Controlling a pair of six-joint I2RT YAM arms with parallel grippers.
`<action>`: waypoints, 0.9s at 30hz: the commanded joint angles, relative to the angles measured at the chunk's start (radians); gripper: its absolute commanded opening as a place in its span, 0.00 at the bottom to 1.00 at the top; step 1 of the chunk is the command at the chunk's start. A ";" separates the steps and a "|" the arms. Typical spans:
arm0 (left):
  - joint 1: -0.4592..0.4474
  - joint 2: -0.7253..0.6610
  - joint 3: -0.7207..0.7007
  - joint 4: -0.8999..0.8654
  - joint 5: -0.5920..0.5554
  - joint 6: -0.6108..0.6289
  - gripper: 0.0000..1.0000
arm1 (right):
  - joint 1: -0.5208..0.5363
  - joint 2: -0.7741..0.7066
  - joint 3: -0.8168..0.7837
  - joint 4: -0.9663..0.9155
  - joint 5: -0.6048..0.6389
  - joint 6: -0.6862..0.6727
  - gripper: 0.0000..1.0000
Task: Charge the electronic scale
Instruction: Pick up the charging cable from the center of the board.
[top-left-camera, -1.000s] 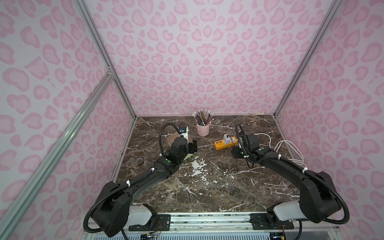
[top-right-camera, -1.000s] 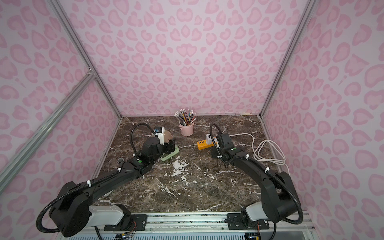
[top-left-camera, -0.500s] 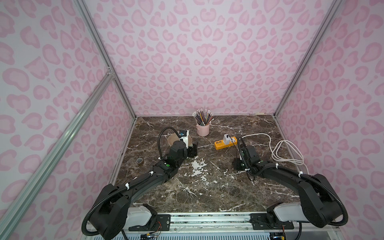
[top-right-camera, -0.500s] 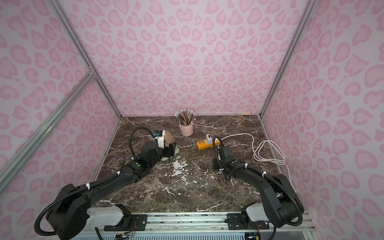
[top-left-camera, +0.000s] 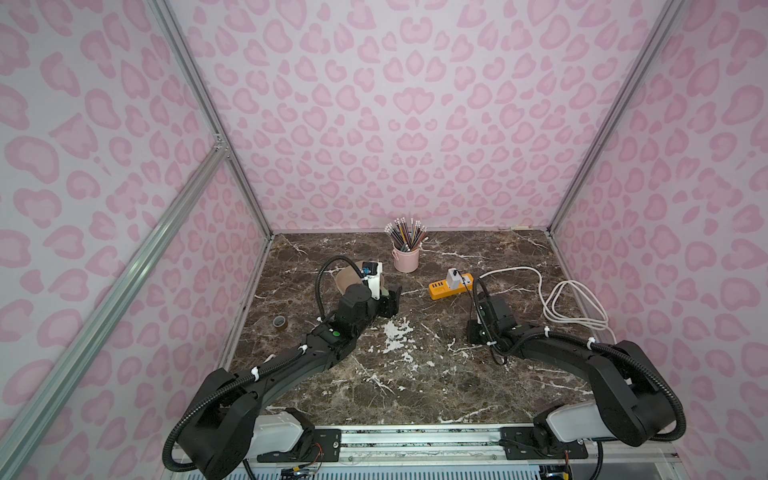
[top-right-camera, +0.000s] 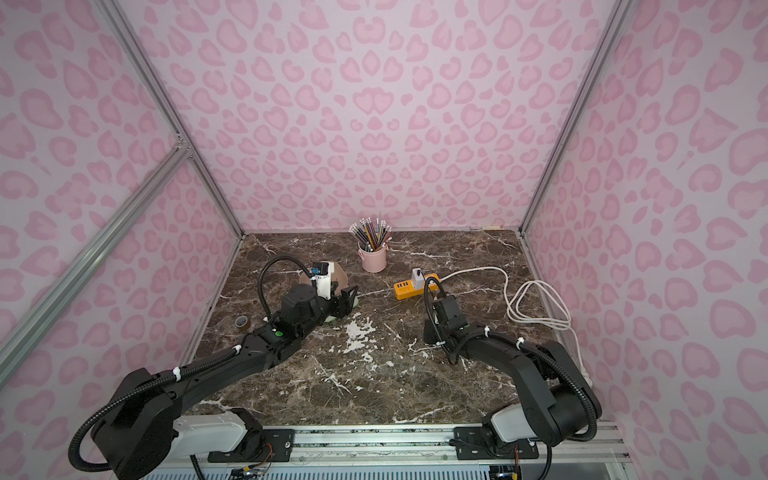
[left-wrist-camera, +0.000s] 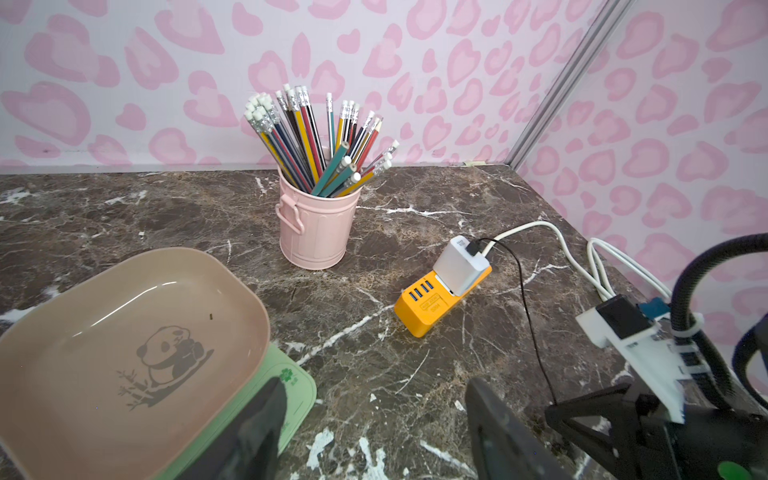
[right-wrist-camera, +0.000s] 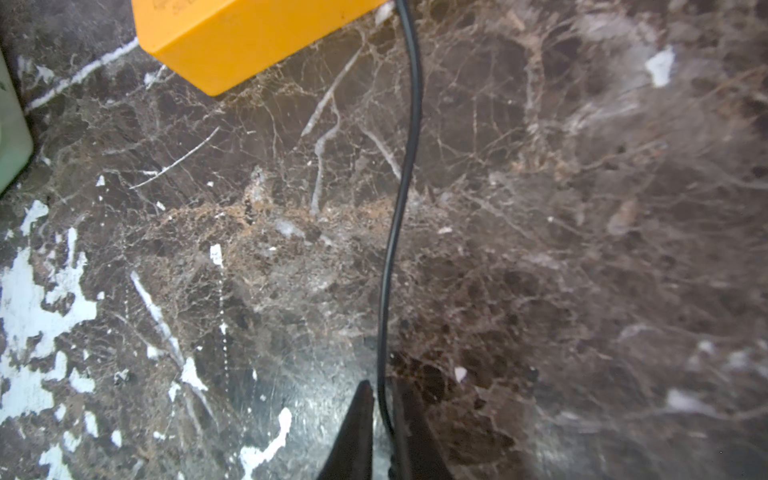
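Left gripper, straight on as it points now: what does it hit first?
Nothing solid soon: the left gripper aims over bare table, through the gap between the cup and the strip. If it sinks, the table comes first. One of its fingers overlaps the scale corner; contact unclear.

Left gripper (top-left-camera: 390, 299) hovers by the electronic scale (top-left-camera: 345, 279); right gripper (top-left-camera: 476, 332), seemingly closed, low over the tabletop (top-left-camera: 415, 386)

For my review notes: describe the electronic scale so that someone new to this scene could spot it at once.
On the dark marble tabletop, look left of the pink pencil cup. The electronic scale is a mint-green slab topped by a beige-pink tray; only it bears a panda picture, unlike the orange power strip.
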 joint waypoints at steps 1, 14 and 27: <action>-0.023 0.017 -0.012 0.083 0.048 -0.016 0.69 | 0.008 -0.010 0.004 0.089 -0.053 0.043 0.08; -0.139 0.234 -0.029 0.394 0.263 -0.033 0.64 | 0.007 0.054 -0.003 0.480 -0.252 0.383 0.00; -0.192 0.519 0.068 0.530 0.266 -0.006 0.54 | 0.007 0.061 -0.013 0.573 -0.265 0.530 0.00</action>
